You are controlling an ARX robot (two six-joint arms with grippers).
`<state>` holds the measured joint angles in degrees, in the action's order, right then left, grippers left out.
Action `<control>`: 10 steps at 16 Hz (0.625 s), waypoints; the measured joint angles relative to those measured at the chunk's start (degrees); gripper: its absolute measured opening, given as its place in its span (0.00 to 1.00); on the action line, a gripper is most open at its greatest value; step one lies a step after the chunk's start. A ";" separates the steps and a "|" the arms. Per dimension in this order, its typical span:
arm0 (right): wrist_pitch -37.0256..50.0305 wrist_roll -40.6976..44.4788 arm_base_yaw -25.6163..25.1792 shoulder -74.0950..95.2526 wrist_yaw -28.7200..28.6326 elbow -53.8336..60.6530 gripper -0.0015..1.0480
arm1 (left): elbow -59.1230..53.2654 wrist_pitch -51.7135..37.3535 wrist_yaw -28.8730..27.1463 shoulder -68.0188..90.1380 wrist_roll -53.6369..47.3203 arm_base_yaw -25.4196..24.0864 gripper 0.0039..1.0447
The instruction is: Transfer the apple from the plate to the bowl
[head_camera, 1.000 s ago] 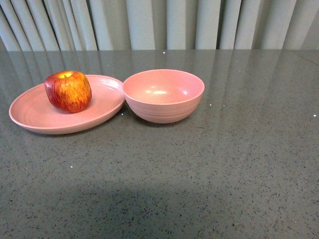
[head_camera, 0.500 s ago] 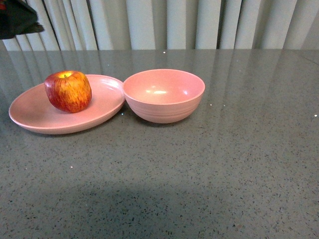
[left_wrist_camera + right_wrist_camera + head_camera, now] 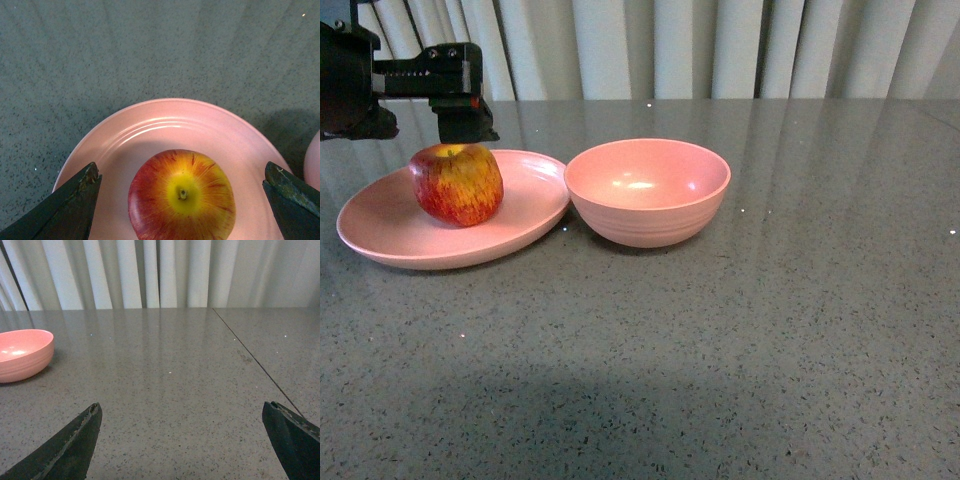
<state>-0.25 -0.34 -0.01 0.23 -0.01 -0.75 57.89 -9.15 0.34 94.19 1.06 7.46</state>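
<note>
The apple (image 3: 457,184) sits on the pink plate (image 3: 380,230), a bit toward the far side of it. It is red with yellow streaks, and its yellow stem dimple points up. Nothing is holding it. The left gripper (image 3: 181,167) hangs just above the apple. Its two dark fingers (image 3: 75,205) are spread wide, one on each side of the apple, with a small gap between each finger and the fruit. In the left wrist view they do not touch the apple, and the gripper has nothing in it. The pink bowl (image 3: 645,225) stands just beside the plate, on the robot's right side of it. The two rims are so close that I cannot tell if they touch. The bowl is deep and round, with faint lines around its outer wall, and there is nothing inside it. Both dishes rest on a gray speckled table (image 3: 770,330). The right gripper (image 3: 181,407) is well apart from the dishes, off to the right over bare table. Its fingers are spread wide too, and it holds nothing. In its wrist view the bowl shows far off to one side. A pale curtain (image 3: 720,50) hangs behind the table.
</note>
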 joint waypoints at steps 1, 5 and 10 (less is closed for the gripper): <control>0.00 0.00 0.00 0.00 0.00 0.00 0.94 | 0.61 0.94 -0.85 0.90 0.00 0.15 0.94; 0.00 0.00 0.00 0.00 0.00 0.00 0.94 | 1.81 4.85 -1.81 3.65 0.02 0.48 0.94; 0.00 0.00 0.00 0.00 0.00 0.00 0.94 | 1.81 5.27 -0.85 5.11 0.55 -0.09 0.94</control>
<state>-0.25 -0.34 -0.01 0.23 -0.01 -0.75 59.70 -3.88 -0.51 99.31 1.61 7.38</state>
